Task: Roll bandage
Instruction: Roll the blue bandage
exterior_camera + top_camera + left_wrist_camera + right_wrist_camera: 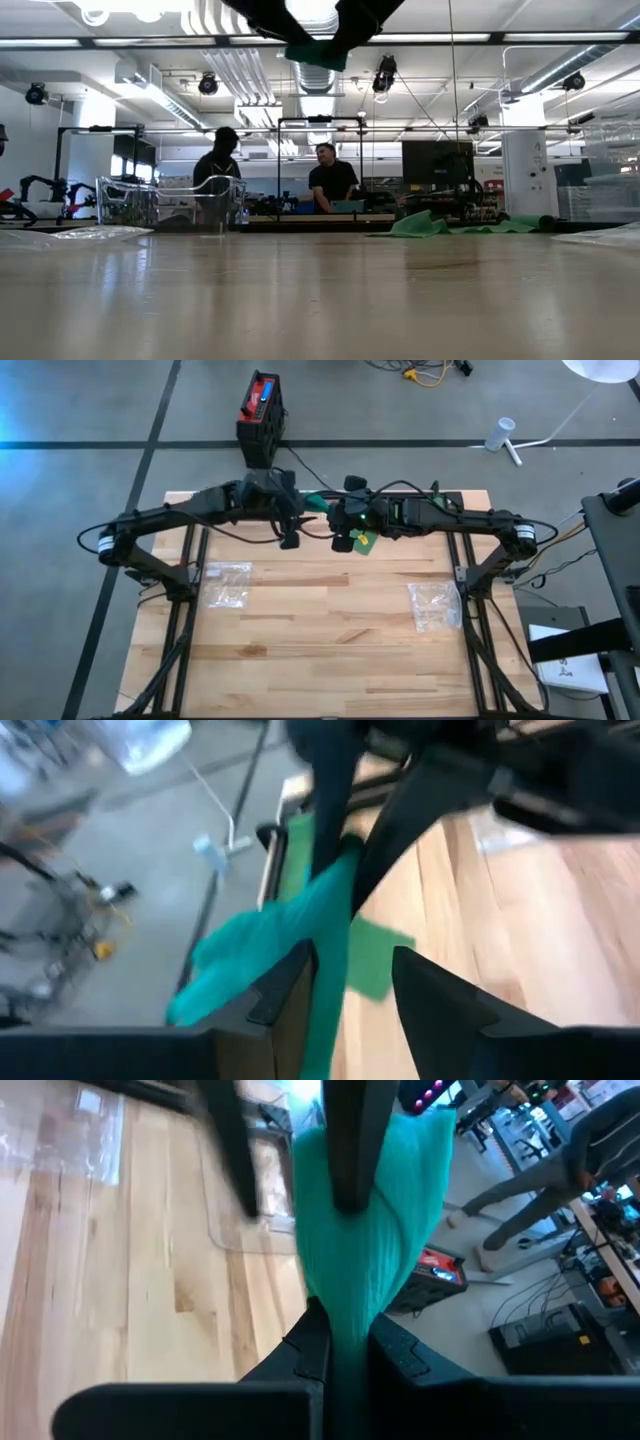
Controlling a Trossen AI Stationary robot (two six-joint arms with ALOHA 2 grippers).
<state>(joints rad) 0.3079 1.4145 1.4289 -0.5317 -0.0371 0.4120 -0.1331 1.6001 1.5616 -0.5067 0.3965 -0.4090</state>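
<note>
Right end effector [338,1342] is clamped on the green knitted fabric bandage [372,1240], held well above the wooden table [330,630]. Left end effector [350,982], facing it, has fingers parted around the trailing cloth. Judgement: keep the strip taut and aligned while winding, so turns stack evenly.

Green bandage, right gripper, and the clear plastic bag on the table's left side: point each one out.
green bandage [375,1250]: right wrist view, middle of the hanging cloth.
right gripper [345,1342]: right wrist view, between its fingertips, shut on the bandage.
clear plastic bag [226,582]: high view, centre of the bag.
</note>
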